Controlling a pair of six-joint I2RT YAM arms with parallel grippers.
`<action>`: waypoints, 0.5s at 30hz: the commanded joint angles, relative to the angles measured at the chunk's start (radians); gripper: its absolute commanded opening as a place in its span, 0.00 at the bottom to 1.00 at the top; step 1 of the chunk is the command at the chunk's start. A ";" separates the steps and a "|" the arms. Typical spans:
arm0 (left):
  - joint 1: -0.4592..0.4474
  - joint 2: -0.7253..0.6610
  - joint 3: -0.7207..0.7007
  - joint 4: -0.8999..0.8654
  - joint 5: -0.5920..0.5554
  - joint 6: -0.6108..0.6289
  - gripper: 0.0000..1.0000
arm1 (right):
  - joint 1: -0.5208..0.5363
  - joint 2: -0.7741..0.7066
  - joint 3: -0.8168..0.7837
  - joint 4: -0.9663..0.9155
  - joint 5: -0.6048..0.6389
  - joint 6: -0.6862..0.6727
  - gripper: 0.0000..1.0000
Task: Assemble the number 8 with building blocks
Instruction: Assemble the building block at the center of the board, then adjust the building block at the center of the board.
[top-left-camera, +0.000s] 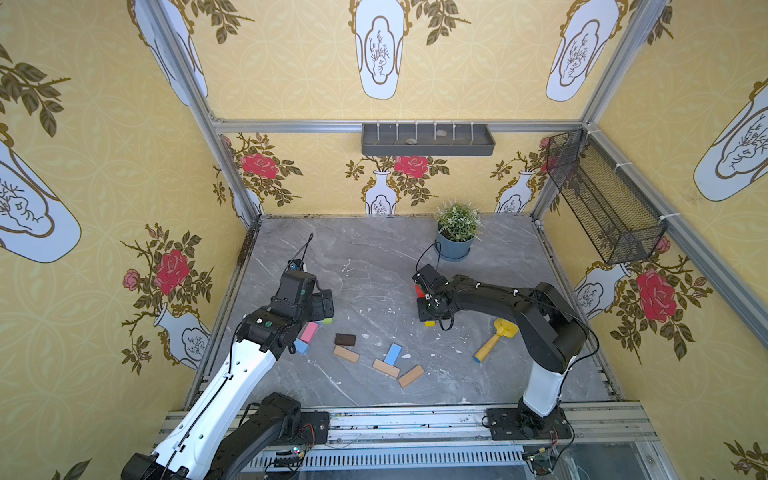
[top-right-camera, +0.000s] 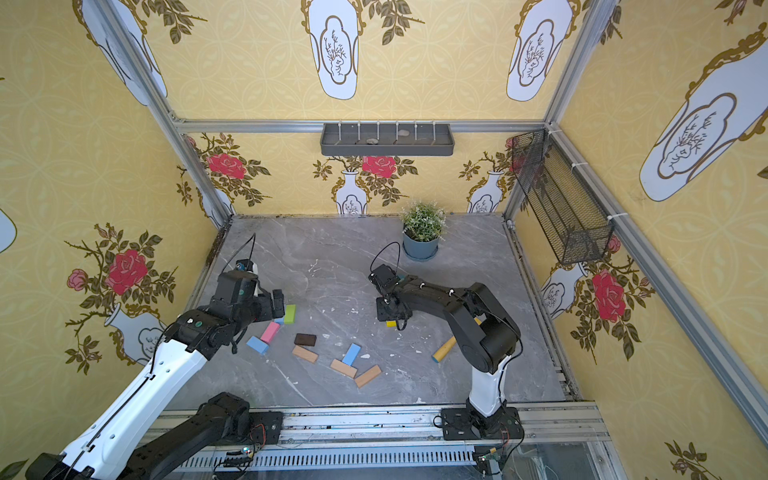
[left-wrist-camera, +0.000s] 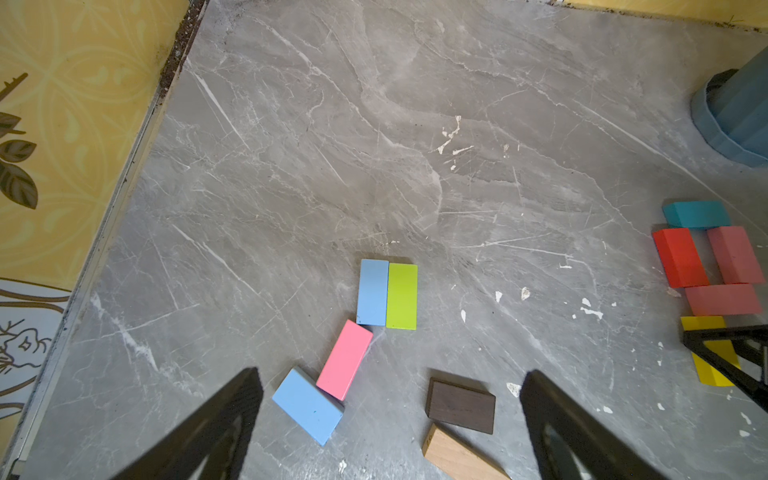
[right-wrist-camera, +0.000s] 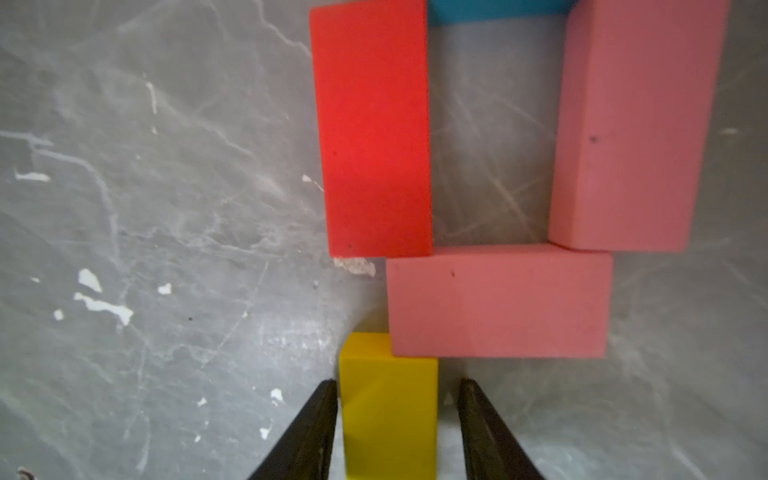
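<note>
In the right wrist view a red block (right-wrist-camera: 374, 129), a teal block (right-wrist-camera: 494, 10) and two pink blocks (right-wrist-camera: 636, 124) (right-wrist-camera: 498, 301) lie as one square loop of the number 8. A yellow block (right-wrist-camera: 388, 407) lies flat against the lower pink one. My right gripper (right-wrist-camera: 397, 386) stands open astride the yellow block, with a gap at one finger. My left gripper (left-wrist-camera: 390, 376) is wide open and empty. It hovers over loose building blocks: two light blue (left-wrist-camera: 307, 405) (left-wrist-camera: 372, 291), pink (left-wrist-camera: 345, 359), green (left-wrist-camera: 402, 296), dark brown (left-wrist-camera: 460, 406) and tan (left-wrist-camera: 457, 457).
More loose blocks lie near the front: one light blue (top-left-camera: 392, 354) and two tan (top-left-camera: 385, 368) (top-left-camera: 411, 376). A yellow toy tool (top-left-camera: 494, 338) lies under the right arm. A potted plant (top-left-camera: 455, 245) stands at the back. Walls close in on three sides.
</note>
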 joint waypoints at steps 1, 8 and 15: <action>0.001 -0.002 -0.007 0.011 0.002 0.002 1.00 | 0.006 -0.030 -0.001 -0.058 0.018 0.015 0.53; 0.002 -0.003 -0.007 0.012 0.003 0.003 1.00 | 0.048 -0.138 0.035 -0.143 0.057 0.041 0.70; 0.002 -0.009 -0.007 0.012 0.002 0.001 1.00 | 0.145 -0.165 0.092 -0.221 0.075 0.157 0.80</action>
